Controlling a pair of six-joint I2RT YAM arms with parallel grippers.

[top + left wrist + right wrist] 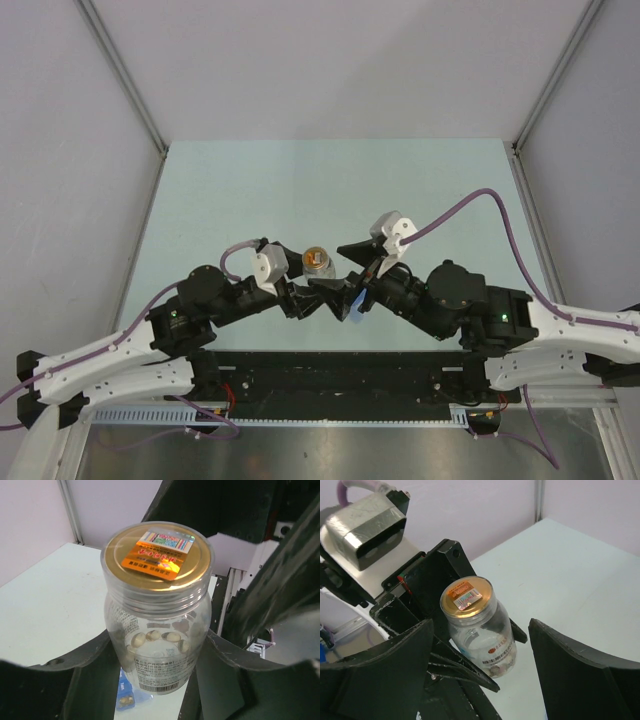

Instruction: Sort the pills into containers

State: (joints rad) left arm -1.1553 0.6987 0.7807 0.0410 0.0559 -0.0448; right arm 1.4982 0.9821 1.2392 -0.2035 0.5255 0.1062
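A clear pill jar (317, 264) with a gold lid and an orange sticker is held tilted above the table's middle. My left gripper (310, 285) is shut on its body, one finger on each side in the left wrist view (157, 652). Several pale pills (155, 637) lie inside the jar. The translucent blue pill box (126, 696) lies on the table under the jar, with brownish pills in one compartment; it also shows in the top view (358, 310). My right gripper (481, 632) is open and empty, its fingers spread either side of the jar (479, 625) without touching it.
The pale green table (330, 190) stretches back to grey walls with metal corner posts. The left arm's wrist camera housing (367, 527) sits close to my right gripper. The arm bases and a black rail (330, 375) run along the near edge.
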